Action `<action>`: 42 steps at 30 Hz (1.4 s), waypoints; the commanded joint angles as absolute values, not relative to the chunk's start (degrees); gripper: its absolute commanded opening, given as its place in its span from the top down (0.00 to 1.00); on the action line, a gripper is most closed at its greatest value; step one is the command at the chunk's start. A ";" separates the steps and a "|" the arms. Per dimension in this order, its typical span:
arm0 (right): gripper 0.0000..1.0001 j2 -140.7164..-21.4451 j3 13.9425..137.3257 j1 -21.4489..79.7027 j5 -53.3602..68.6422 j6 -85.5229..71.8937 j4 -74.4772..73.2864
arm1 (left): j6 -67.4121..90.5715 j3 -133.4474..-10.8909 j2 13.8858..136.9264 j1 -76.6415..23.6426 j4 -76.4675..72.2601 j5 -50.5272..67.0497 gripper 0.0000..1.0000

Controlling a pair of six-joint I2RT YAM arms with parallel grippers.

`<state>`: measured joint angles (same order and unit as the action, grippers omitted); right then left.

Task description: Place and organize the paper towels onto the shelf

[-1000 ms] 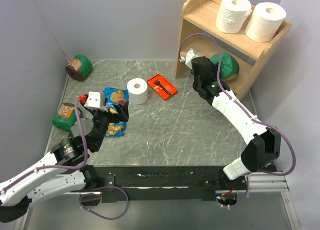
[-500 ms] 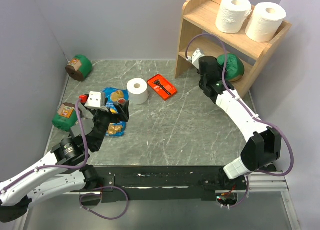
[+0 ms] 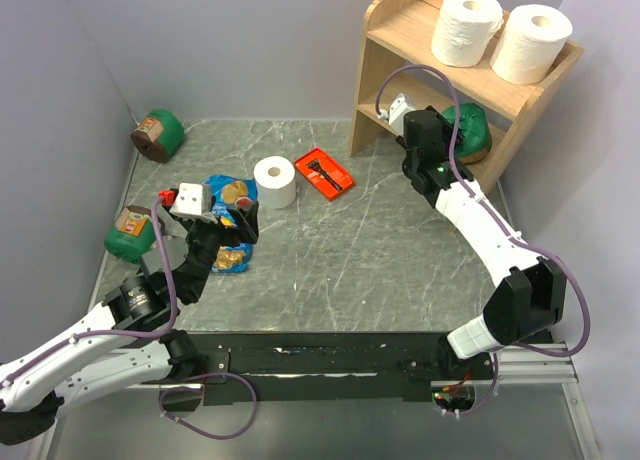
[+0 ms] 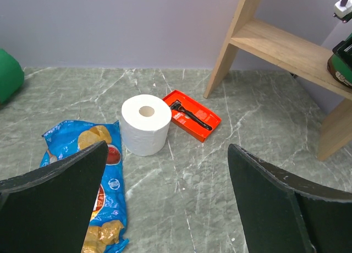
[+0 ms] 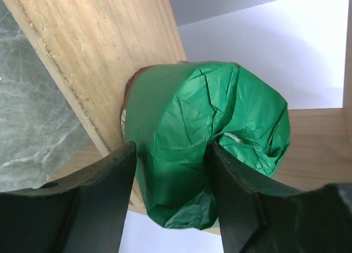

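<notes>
The third of the paper towels, a loose roll (image 3: 274,182), stands on end on the grey marbled table (image 3: 350,270), well apart from the shelf (image 3: 400,30) in the far right corner; two more rolls (image 3: 466,27) (image 3: 531,43) stand side by side on its top tier, touching or nearly so; just right of the loose roll lies a red tray (image 3: 323,172) with a dark razor-like tool in it, between roll and shelf, and just left lies a blue chip bag (image 3: 228,192), partly covered by the left arm in the top view; a far-left canister (image 3: 157,134) lies by the back wall and a near-left canister (image 3: 130,233) by the left wall, a cable crossing it; the left gripper (image 4: 168,151) hovers high over the chip bag with its jaws spread wide and nothing between them, the loose roll ahead of it; the right gripper (image 5: 171,154) reaches into the shelf's lower tier and pinches a green canister (image 5: 220,115) lying on its side, one finger on each flank of the crinkled wrap; the wooden side panel (image 5: 99,55) runs close beside the canister's brown end; in the top view the wrist hides the right fingers, the canister's label is mostly out of sight, and the left wrist view cuts off the shelf's top.
</notes>
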<state>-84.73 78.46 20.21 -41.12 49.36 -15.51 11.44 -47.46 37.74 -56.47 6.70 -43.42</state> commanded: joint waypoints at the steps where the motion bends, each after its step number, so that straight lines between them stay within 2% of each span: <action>1: 0.34 -81.39 80.16 19.95 -42.71 49.57 -13.54 | 10.90 -47.81 37.71 -56.69 5.19 -44.12 0.04; 26: 0.31 -80.33 84.11 20.13 -46.23 51.51 -15.73 | 10.99 -47.64 37.79 -56.69 5.27 -45.09 0.04; 35: 0.31 -76.39 86.13 25.92 -41.93 37.99 -26.52 | 11.51 -47.81 39.64 -56.69 5.36 -46.14 0.03; 42: 0.31 -68.04 81.31 37.69 -31.57 15.34 -33.31 | 15.11 -48.69 44.55 -56.69 5.89 -52.98 0.04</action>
